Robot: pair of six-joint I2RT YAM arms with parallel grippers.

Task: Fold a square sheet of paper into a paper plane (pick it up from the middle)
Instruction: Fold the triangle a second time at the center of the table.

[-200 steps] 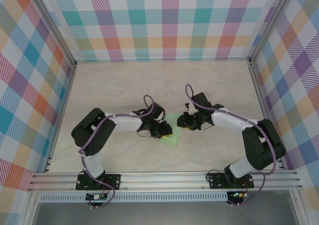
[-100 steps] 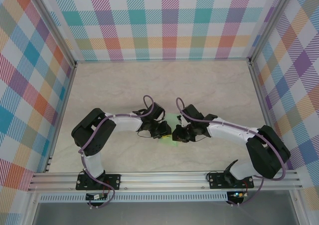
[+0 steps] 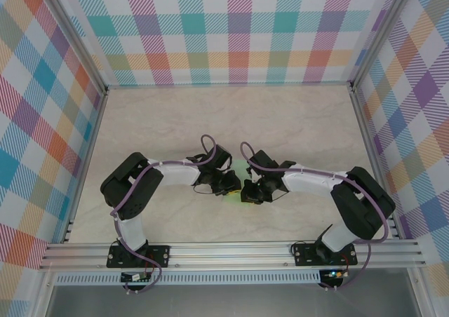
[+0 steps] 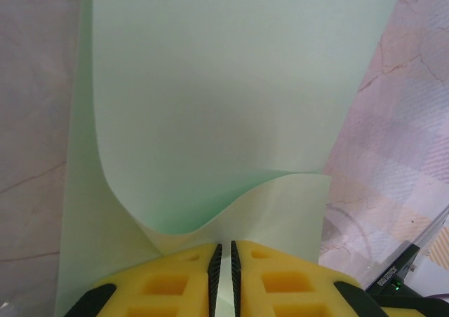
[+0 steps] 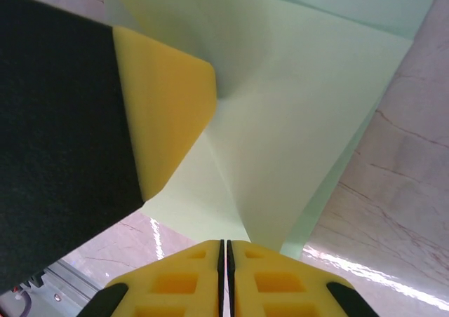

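Marble tabletop (image 3: 210, 113), L gripper (image 4: 224, 252) & R gripper (image 5: 226, 247) both pinching mint paper sheet (image 4: 224, 106)

right end effector (image 5: 226, 251) pinching paper sheet (image 5: 309, 113), marble table (image 5: 403, 205)

White arms (image 3: 172, 168), black joints, purple cables (image 3: 203, 142); left hand (image 4: 224, 252) and right hand (image 5: 226, 247) yellow-padded.

The square sheet of paper (image 4: 210, 106) is plain pale mint-green. Finger pads (image 4: 168, 285) are yellow (black backing). The table (image 3: 175, 120) appears cream with faint marble veining. Walls (image 3: 238, 29) carry pastel multicolour plaid.
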